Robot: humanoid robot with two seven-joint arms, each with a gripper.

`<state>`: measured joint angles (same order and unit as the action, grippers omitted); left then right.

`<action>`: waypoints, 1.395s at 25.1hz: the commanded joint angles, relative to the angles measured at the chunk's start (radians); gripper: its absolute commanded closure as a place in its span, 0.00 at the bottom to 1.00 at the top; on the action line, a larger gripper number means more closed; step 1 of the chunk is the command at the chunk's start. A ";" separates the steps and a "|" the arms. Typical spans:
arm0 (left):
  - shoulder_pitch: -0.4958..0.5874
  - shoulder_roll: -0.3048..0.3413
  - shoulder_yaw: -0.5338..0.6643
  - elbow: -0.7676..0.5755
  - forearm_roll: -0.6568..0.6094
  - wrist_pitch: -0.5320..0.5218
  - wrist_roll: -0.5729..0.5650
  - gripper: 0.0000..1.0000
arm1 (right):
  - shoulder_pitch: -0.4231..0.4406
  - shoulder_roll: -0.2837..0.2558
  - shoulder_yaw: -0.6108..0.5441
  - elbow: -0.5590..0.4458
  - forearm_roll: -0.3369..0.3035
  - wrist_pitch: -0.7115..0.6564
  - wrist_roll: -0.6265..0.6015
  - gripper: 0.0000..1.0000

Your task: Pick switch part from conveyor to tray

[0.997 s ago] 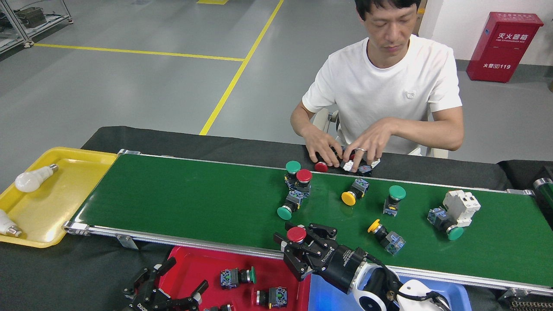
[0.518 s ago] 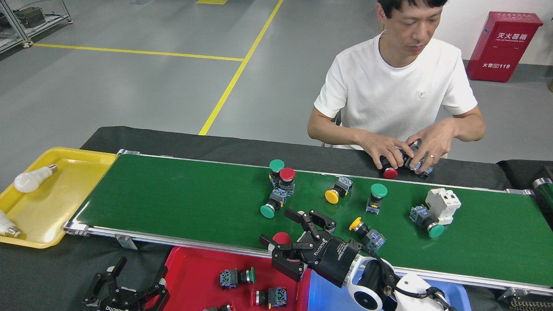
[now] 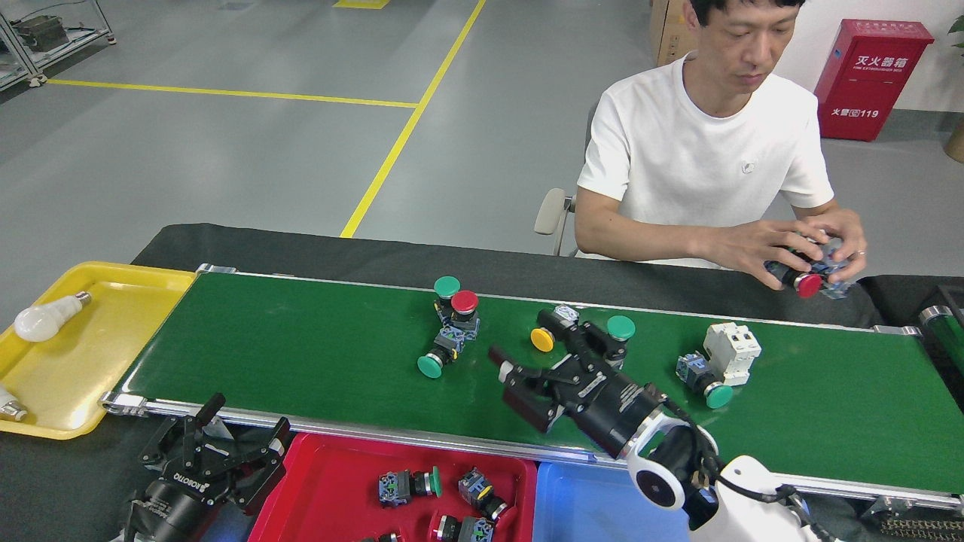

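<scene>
The conveyor (image 3: 301, 354) carries several switch parts: a green-capped and a red-capped one (image 3: 465, 302) side by side, a green-capped one (image 3: 431, 366) in front of them, a yellow-capped one (image 3: 542, 339), and green-capped ones (image 3: 621, 327) further right. My right gripper (image 3: 538, 370) hovers open over the belt's middle, just in front of the yellow-capped part, with nothing between its fingers. The red tray (image 3: 301, 482) below the belt's near rail holds several switch parts (image 3: 407, 482). My left gripper (image 3: 215, 436) stands open and empty beside the tray's left edge.
A white breaker (image 3: 730, 350) lies on the belt's right part. A yellow tray (image 3: 113, 301) with light bulbs (image 3: 45, 320) sits at the left end. A blue bin (image 3: 587, 504) adjoins the red tray. A person's hands (image 3: 761, 248) hold switch parts at the far right.
My right gripper has let go of the red-capped switch at the tray and swung back over the belt, open. The parts on the belt drifted left. The person's hands moved right.
</scene>
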<state>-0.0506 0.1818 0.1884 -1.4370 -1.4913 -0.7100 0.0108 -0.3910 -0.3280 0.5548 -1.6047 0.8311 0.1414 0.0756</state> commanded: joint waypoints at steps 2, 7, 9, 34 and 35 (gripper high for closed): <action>-0.041 -0.019 -0.009 0.024 0.006 -0.054 -0.061 0.00 | 0.035 -0.059 -0.029 0.005 0.002 0.113 -0.050 0.04; -0.118 -0.047 -0.020 0.113 0.000 -0.040 -0.106 0.00 | 0.092 -0.115 -0.070 0.055 0.005 0.165 -0.171 0.04; -0.166 -0.053 -0.017 0.176 0.000 -0.009 -0.118 0.00 | 0.126 -0.138 -0.070 0.049 0.003 0.167 -0.186 0.04; -0.252 -0.007 -0.049 0.274 -0.017 0.073 -0.112 0.98 | 0.316 -0.109 -0.085 -0.058 0.008 0.176 -0.218 0.03; -0.212 -0.008 -0.046 0.222 -0.009 0.040 -0.112 0.97 | 0.311 -0.092 -0.082 -0.060 0.011 0.176 -0.215 0.03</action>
<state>-0.2702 0.1712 0.1389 -1.1760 -1.5069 -0.6304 -0.1077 -0.0618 -0.4281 0.4760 -1.6497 0.8398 0.3080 -0.1479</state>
